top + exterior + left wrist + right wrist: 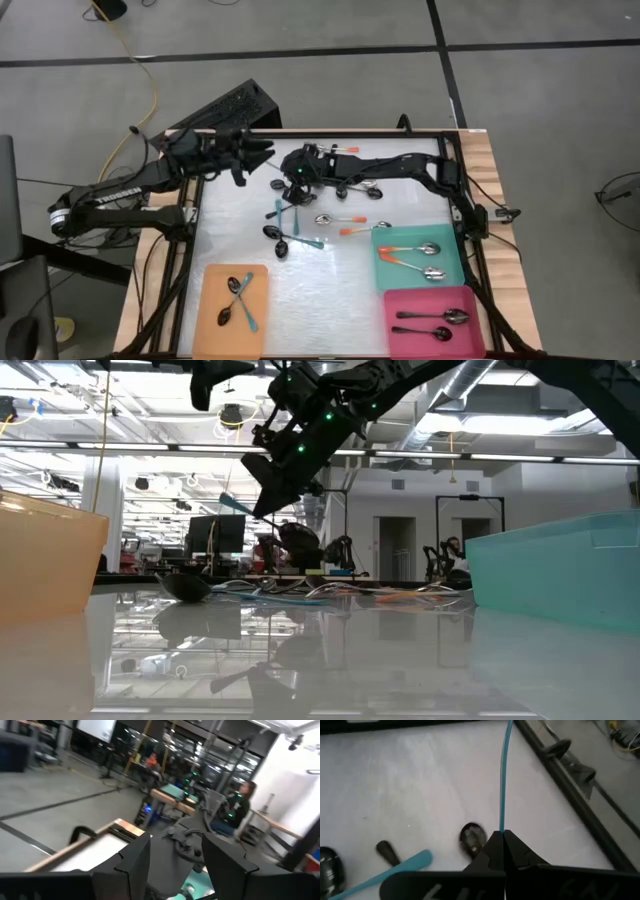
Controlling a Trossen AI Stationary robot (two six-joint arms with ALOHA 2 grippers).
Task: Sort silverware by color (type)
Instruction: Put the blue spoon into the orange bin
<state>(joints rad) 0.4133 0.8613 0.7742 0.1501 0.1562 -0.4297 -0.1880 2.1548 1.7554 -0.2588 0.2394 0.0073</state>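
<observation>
My right gripper (502, 836) is pinching a teal-handled spoon (504, 775) by its handle, fingers fully closed, raised above the white table (240, 230) near its far edge. My left gripper (262, 153) is hovering open, nothing held. Loose spoons (350, 218) are lying mid-table; others are resting in the orange tray (215, 335), teal tray (452, 274) and pink tray (400, 340).

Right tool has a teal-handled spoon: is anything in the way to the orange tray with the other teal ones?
Nothing visible blocks it. The right tool holds the teal-handled spoon above the table; loose spoons lie flat below the route to the orange tray.
</observation>
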